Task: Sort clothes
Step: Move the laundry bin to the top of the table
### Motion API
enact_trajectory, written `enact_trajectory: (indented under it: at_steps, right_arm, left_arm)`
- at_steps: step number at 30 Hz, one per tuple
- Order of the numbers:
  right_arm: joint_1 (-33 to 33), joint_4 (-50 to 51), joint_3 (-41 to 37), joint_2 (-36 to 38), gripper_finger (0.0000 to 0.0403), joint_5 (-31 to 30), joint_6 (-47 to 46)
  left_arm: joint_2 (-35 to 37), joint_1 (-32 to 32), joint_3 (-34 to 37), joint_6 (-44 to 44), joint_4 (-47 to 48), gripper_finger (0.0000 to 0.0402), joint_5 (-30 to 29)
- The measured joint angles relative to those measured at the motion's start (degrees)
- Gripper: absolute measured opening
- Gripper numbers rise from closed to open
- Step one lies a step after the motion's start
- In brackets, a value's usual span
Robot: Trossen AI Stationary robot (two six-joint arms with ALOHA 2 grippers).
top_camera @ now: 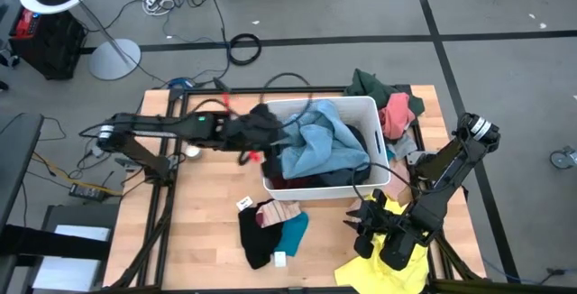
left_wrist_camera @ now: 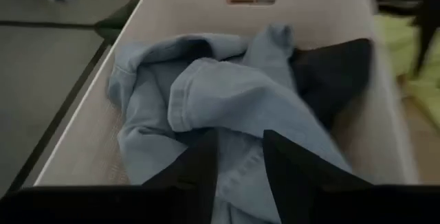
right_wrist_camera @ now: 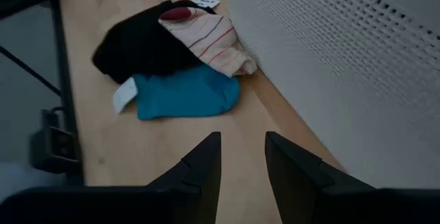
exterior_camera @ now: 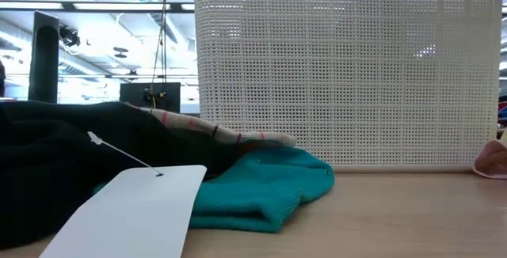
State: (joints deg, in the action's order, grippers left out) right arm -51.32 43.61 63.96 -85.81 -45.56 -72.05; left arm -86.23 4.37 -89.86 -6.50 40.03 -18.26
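Now the light blue garment (left_wrist_camera: 227, 93) is seen just ahead of the left gripper (left_wrist_camera: 239, 157), jaws parted; the right gripper (right_wrist_camera: 240, 157) is parted too, holding nothing, farther away.

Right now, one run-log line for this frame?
left gripper: open over light blue garment in white bin | right gripper: empty, near yellow garment

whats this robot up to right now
It is sorting clothes. The left gripper is open over the white bin, just above a light blue garment lying in it. The right gripper hangs empty over the table near the bin, facing a pile with teal, black and striped pieces.
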Motion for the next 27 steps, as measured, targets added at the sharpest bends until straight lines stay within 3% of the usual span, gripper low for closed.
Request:
enact_trajectory:
  at_steps: [13,19,27]
  right_arm:
    - [-3.8,4.5,0.0,2.6,0.011,0.7,-8.5]
    - [-5.8,18.2,1.0,6.4,0.0079,5.7,-21.0]
    - [-6.9,43.8,7.1,8.9,0.0007,15.6,-35.5]
  left_arm:
    - [26.2,6.8,26.8,-9.4,-9.2,0.0117,-1.9]
    - [36.2,15.3,34.8,-18.1,-8.2,0.0117,-7.2]
    - [37.6,27.4,39.4,-26.8,-7.9,0.0117,-14.0]
